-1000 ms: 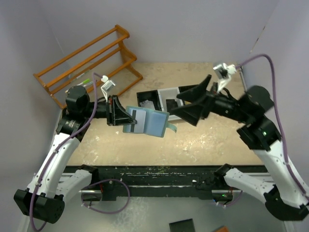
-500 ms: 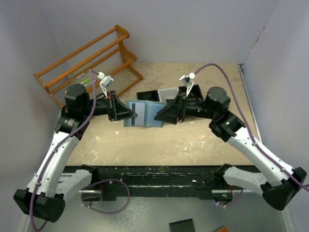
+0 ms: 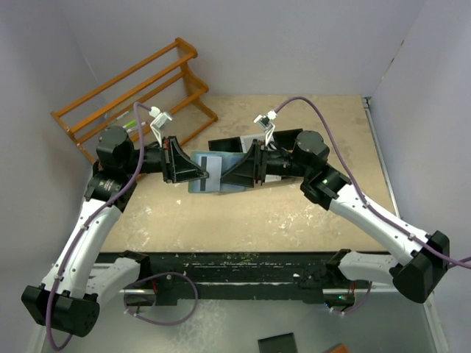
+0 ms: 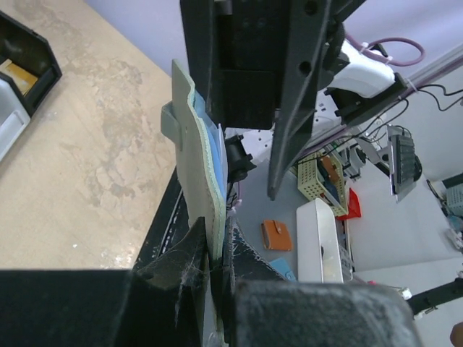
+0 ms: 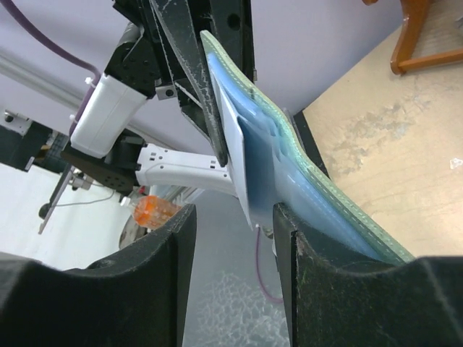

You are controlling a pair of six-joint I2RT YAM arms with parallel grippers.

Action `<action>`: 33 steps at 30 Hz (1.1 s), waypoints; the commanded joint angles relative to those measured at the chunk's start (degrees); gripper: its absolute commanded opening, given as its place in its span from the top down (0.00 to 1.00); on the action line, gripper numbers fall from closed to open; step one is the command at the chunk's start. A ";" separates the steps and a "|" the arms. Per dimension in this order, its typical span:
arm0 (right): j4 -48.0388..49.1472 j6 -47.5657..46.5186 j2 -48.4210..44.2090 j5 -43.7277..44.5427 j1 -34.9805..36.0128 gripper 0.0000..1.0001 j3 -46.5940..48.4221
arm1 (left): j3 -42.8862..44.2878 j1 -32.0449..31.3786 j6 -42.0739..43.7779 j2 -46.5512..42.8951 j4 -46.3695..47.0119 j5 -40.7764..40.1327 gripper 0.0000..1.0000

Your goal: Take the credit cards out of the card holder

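Note:
The card holder hangs open above the table, teal-green outside, light blue inside. My left gripper is shut on its left edge; in the left wrist view the flap rises from between the jaws. A grey credit card with a dark stripe shows in a slot. My right gripper has come in from the right. In the right wrist view a pale card sticks out of the blue lining, its corner between my right gripper's jaws. The jaws stand apart, a gap beside the card.
A black-and-white bin tray lies on the table just behind the two grippers, also seen as the tray at the left. An orange wooden rack stands at the back left with a green pen on it.
The right arm has swung in from the right to the card holder and its jaws have narrowed around the card's edge. The left gripper has kept hold, barely moving.

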 commanded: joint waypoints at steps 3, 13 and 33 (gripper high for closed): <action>8.67 2.53 0.08 -1.06 0.15 0.54 -0.54 | -0.84 0.31 -8.85 -0.95 12.83 6.77 1.00; 16.63 7.04 1.77 -1.94 2.07 0.79 -0.46 | -1.38 0.28 -10.62 -0.73 15.05 6.14 1.00; 18.77 9.83 1.28 -4.62 3.42 0.84 -3.82 | -3.40 0.27 -16.42 -1.61 21.72 7.54 0.90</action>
